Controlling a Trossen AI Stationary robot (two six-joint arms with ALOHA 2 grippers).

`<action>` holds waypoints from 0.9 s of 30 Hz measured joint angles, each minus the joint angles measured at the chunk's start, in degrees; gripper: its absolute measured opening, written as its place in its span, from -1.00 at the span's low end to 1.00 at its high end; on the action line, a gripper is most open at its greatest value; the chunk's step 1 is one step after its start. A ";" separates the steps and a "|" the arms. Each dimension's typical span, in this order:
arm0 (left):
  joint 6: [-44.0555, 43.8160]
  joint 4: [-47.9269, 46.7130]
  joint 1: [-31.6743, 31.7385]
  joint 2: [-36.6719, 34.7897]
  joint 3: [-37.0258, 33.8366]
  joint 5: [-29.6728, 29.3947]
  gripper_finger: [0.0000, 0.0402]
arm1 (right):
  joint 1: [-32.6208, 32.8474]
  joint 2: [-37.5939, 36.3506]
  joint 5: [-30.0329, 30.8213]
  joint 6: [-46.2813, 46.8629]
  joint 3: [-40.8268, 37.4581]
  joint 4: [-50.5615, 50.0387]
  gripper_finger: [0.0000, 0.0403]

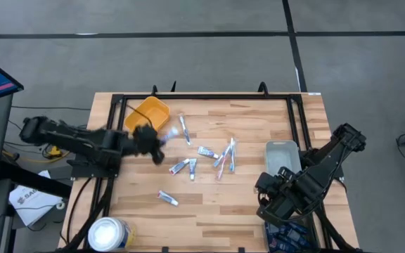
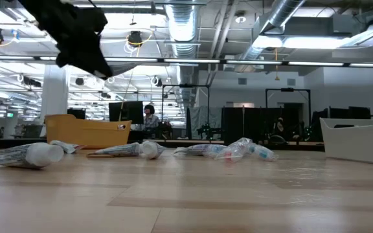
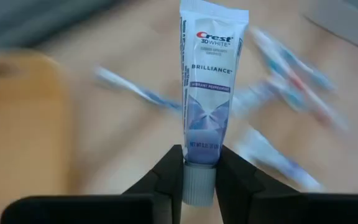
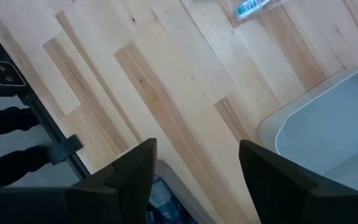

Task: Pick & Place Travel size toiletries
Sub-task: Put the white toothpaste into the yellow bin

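A glossy white toothpaste tube (image 3: 207, 93) with a ribbed cap is clamped at its cap end between the left gripper's (image 1: 157, 145) dark fingers (image 3: 166, 180), lifted above the wooden table (image 1: 245, 204) just beside the yellow bin (image 1: 148, 112) at the far left corner. The rest of the toiletries (image 1: 206, 160), slim tubes and sticks, are scattered mid-table and appear smeared in the wrist view. Near the right edge, the right gripper (image 4: 194, 168) is held with its jaws apart beside a smooth, partly cut-off white tray (image 1: 283, 154).
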 joint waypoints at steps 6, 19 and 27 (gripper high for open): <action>12.70 -1.35 17.46 -2.50 0.09 -0.49 -0.71 | -0.02 0.00 0.00 0.04 0.00 0.15 0.10; 23.32 -3.84 38.43 6.75 0.08 12.61 -0.68 | -0.02 0.00 0.00 0.21 0.00 0.40 0.10; 23.39 -5.31 39.83 12.41 0.08 14.49 -0.65 | -0.02 0.00 0.00 0.21 0.00 0.42 0.10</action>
